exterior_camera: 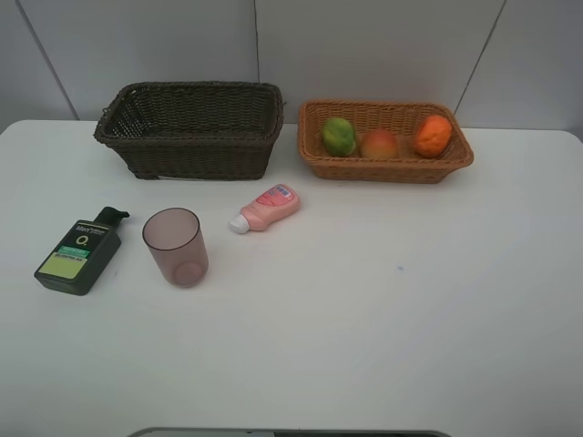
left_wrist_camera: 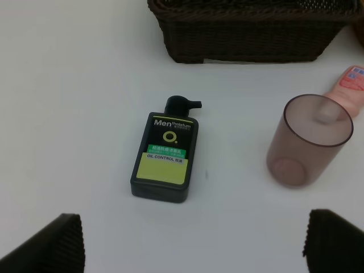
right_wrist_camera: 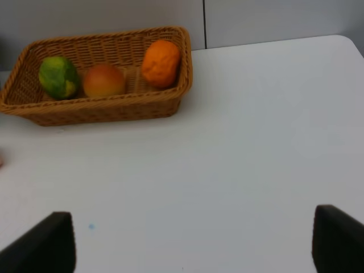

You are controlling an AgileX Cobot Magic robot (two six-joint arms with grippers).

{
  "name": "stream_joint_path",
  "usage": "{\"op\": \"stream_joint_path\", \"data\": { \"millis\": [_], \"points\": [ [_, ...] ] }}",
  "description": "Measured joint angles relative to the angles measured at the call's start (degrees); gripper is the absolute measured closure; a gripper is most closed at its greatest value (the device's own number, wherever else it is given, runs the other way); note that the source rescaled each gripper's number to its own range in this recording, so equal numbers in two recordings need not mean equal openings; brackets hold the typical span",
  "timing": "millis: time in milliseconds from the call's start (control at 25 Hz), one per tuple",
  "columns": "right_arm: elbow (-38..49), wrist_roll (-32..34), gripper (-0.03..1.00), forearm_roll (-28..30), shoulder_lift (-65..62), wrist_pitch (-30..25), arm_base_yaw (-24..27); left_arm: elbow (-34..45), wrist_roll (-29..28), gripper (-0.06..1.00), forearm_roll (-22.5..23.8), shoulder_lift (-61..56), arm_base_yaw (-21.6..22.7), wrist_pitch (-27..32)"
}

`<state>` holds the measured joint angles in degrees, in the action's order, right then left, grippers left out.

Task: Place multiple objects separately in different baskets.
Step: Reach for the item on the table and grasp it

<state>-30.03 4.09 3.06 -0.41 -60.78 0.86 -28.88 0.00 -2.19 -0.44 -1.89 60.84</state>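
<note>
Pump bottle [left_wrist_camera: 166, 151] ahead of left jaws

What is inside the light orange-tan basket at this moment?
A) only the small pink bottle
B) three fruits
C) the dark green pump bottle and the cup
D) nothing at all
B: the green fruit, the peach-like fruit and the orange lie side by side inside the tan basket.

High overview of the table [exterior_camera: 364, 346]; nearer wrist views toward dark basket [left_wrist_camera: 244, 34] and tan basket [right_wrist_camera: 96, 108].
</note>
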Motion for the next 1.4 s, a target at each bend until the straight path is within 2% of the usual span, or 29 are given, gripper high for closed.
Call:
{"op": "stream_joint_path", "data": {
  "millis": [640, 800, 920, 1040, 1160, 1400],
  "points": [
    [0.0, 0.0, 0.19, 0.0, 0.0, 0.0, 0.0, 0.0, 0.0, -0.05, 0.0, 0.0, 0.0, 0.0],
    [0.0, 0.0, 0.19, 0.0, 0.0, 0.0, 0.0, 0.0, 0.0, -0.05, 0.0, 3.1, 0.0, 0.0],
    [0.0, 0.0, 0.19, 0.0, 0.0, 0.0, 0.0, -0.9, 0.0, -0.05, 0.0, 9.0, 0.0, -1.4],
    [0.0, 0.0, 0.19, 0.0, 0.0, 0.0, 0.0, -2.2, 0.0, -0.05, 0.0, 16.8, 0.0, -6.4],
    [0.0, 0.0, 0.19, 0.0, 0.0, 0.0, 0.0, -3.5, 0.0, -0.05, 0.0, 27.2, 0.0, -11.0],
    [0.0, 0.0, 0.19, 0.0, 0.0, 0.0, 0.0, -7.3, 0.7, -0.05, 1.9, 50.3, 0.0, -16.8]
  ]
}}
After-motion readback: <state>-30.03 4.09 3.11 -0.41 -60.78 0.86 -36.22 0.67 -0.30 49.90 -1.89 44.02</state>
